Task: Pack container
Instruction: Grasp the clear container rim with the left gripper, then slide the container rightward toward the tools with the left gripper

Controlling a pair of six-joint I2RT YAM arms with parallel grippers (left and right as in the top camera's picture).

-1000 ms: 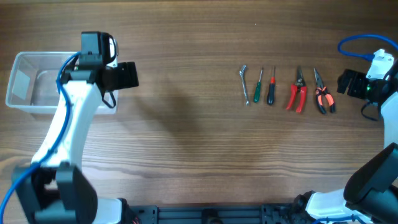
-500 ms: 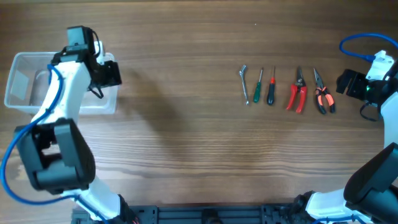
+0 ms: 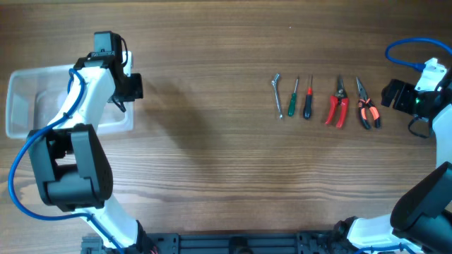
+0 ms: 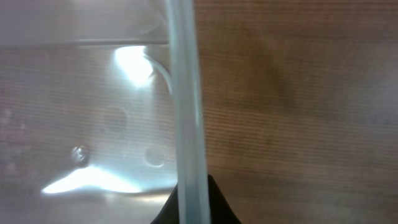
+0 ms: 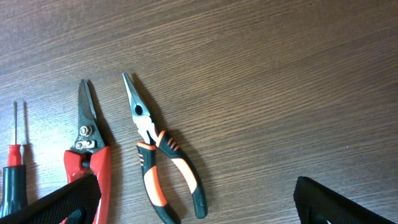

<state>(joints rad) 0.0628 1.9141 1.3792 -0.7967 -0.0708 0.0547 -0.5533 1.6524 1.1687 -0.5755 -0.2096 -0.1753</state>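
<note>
L tool point(image 3: 132, 86) looked clamped on the right rim of the container point(image 3: 20, 99), far left of frame. R tool point(image 3: 393, 93) was open and empty, far right. Nothing packed yet: 5 hand tools point(image 3: 337, 111) lay on the surface point(image 3: 212, 148), right of centre.

You're looking at a wooden table point(image 3: 212, 42) filling the whole overhead view, warm brown, its grain running left to right in darker streaks. The light on it is soft and even, and a faint blurred shadow point(image 3: 191, 127) lies left of centre
</note>
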